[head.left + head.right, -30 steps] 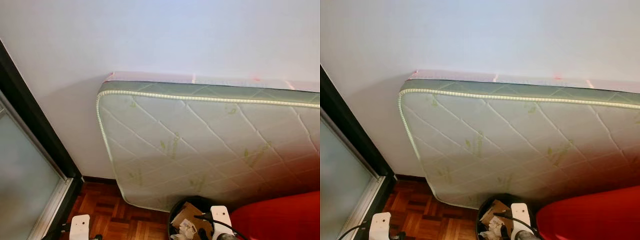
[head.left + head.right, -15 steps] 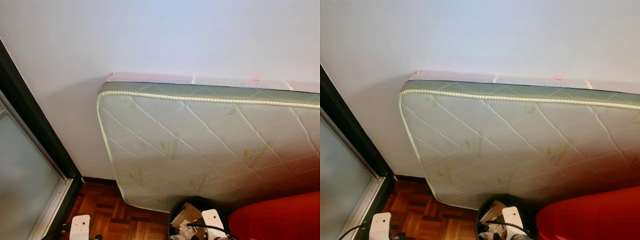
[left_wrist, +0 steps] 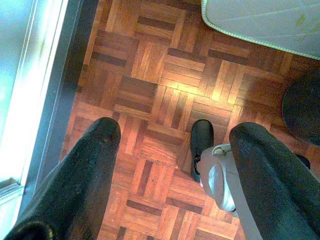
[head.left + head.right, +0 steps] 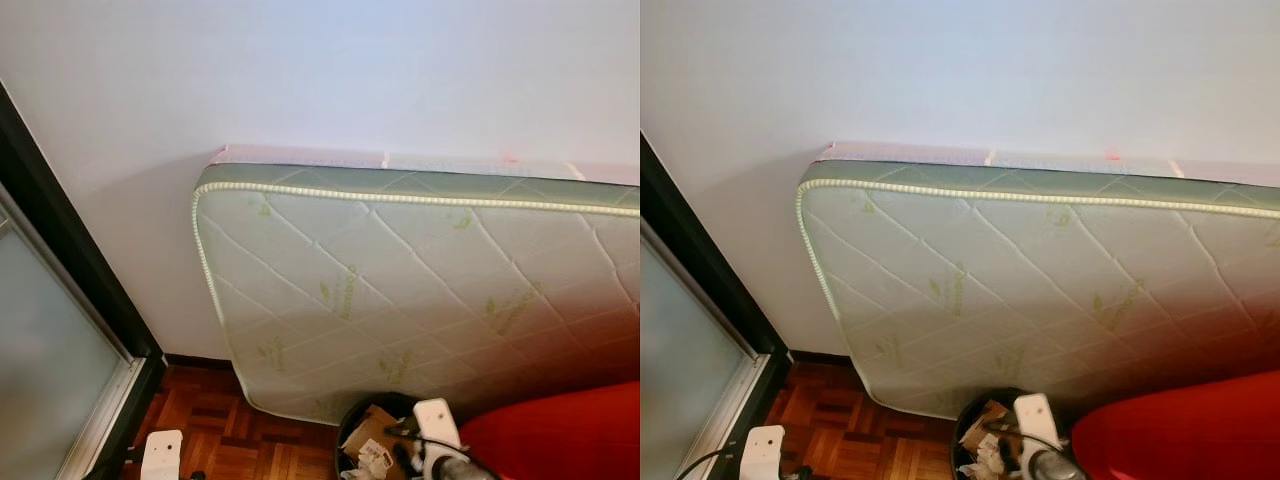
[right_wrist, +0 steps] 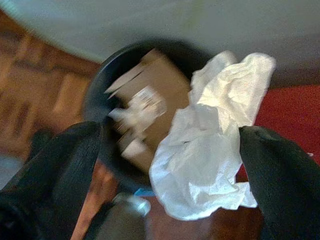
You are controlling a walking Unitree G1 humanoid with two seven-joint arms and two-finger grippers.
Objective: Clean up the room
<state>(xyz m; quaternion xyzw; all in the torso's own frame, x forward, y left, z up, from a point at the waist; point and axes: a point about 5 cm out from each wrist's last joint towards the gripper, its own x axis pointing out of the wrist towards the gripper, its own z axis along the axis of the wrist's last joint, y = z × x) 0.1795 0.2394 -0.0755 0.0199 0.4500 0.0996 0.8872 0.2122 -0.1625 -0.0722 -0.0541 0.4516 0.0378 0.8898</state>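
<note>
A: One container is standing on the parquet floor (image 3: 165, 100): a black round bin (image 4: 352, 425), just beside the lower edge of the quilted mattress (image 4: 420, 300) that is leaning against the white wall (image 4: 320, 70). A red object (image 4: 560, 435) is lying just beside the bin, on the robot's right.

B: What is lying inside the bin?

A: A brown piece of cardboard (image 5: 160, 80) is sitting in it, tilted, and some small crumpled white scraps (image 5: 137, 112) are lying on the cardboard. The picture is blurred, so I cannot tell more about them.

B: And where is the right pincer?

A: The right pincer (image 5: 170, 165) is hovering above the bin, at its rim on the side of the red object. Its two black fingers (image 5: 280, 170) are standing wide apart. A crumpled white paper (image 5: 210, 140) is showing between them, with one edge touching one finger. I cannot tell whether the pincer is really gripping it or not.

B: And the left one?

A: The left pincer (image 3: 175, 165) is hanging over the floor, near the dark frame of the glass door (image 4: 50, 350). Its fingers are spread wide and are holding nothing. Under it, the robot's black foot (image 3: 201, 145) is standing on the parquet.
</note>
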